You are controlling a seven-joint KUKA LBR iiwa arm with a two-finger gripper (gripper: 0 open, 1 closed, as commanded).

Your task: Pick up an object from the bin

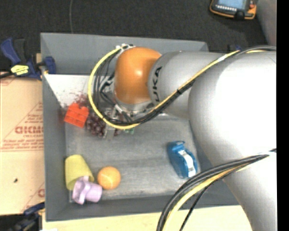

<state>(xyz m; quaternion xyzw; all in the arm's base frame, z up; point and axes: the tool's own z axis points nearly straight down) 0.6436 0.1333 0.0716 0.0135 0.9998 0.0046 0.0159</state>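
My gripper (121,115) is low in the bin's back left part, and most of it is hidden under the arm's orange cover. Just to its left lies a dark maroon bunch, like small grapes (95,125), touching or nearly touching the gripper. An orange-red toy block (76,114) sits against the bunch's left side, close to the bin's left wall. I cannot tell whether anything is in the gripper's grasp.
In the front left corner a yellow cylinder (76,171), an orange ball (109,177) and a lilac plastic piece (85,190) lie close together. A blue tape measure (182,159) lies at the right, beside the arm. The arm covers the bin's right and back.
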